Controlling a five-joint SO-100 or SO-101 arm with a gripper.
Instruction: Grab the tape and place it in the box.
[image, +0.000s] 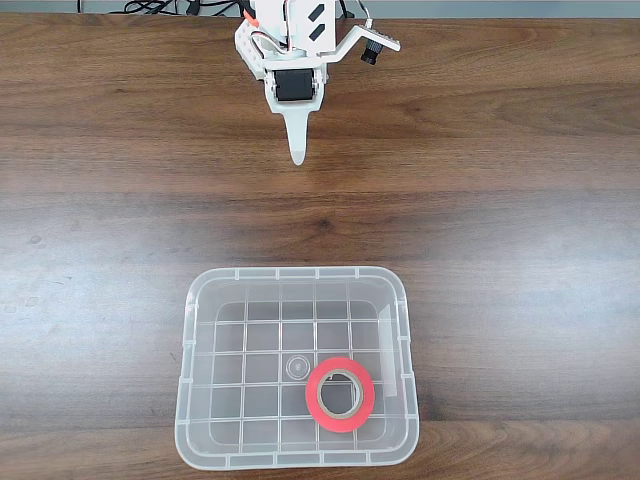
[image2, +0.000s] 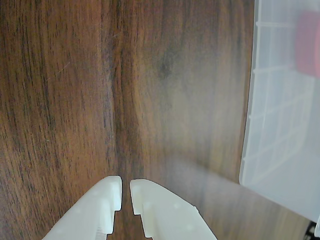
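Tape (image: 340, 393) inside the box, flat on the grid-ribbed bottom, toward the lower right corner in the fixed view; red roll, grey-beige core ring facing up, just beside the right wall and close to the lower wall. Seen again in the wrist view as a blurred red patch (image2: 308, 44) at the upper right edge, behind the clear plastic.

Largest first: table (image: 110, 200), dark wood grain running across the fixed view, bare around the box. Same wood in the wrist view (image2: 65, 90), grain running up and down there.

Next, box (image: 298, 272), clear and colourless, rounded corners, rimmed lip, sitting on the table in the lower middle of the fixed view, bottom edge near the frame's lower border. In the wrist view its wall and ribbed floor (image2: 280, 150) along the right side.

Then arm, white, at the top centre of the fixed view, with dark cables behind it at the table's far edge. End effector (image: 297, 150) pointing down the picture toward the box, well apart from it, nothing between the fingers. In the wrist view, end effector (image2: 125, 192) at the bottom edge, white fingers nearly pressed together with only a thin slit left, pinching nothing, above bare wood, to the left of the box.
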